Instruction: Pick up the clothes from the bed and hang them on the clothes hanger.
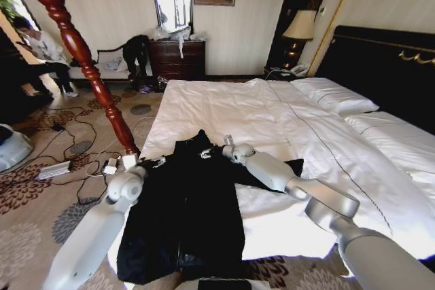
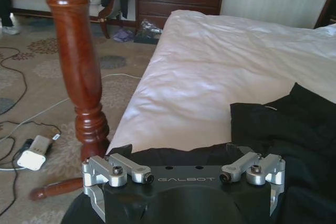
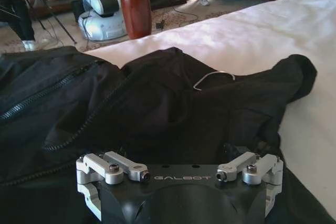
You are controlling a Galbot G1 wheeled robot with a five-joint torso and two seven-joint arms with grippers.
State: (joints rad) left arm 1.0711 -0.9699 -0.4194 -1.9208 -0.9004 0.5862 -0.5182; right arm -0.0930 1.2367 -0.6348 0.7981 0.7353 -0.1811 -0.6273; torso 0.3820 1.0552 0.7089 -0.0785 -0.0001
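Black zippered coat [image 1: 183, 215], spread flat

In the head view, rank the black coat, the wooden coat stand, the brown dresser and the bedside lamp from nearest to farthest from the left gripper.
1. Black coat: right beside the left gripper, on the bed.
2. Wooden coat stand: on the floor by the bed's near corner.
3. Brown dresser: against the far wall.
4. Bedside lamp: far right corner by the headboard.
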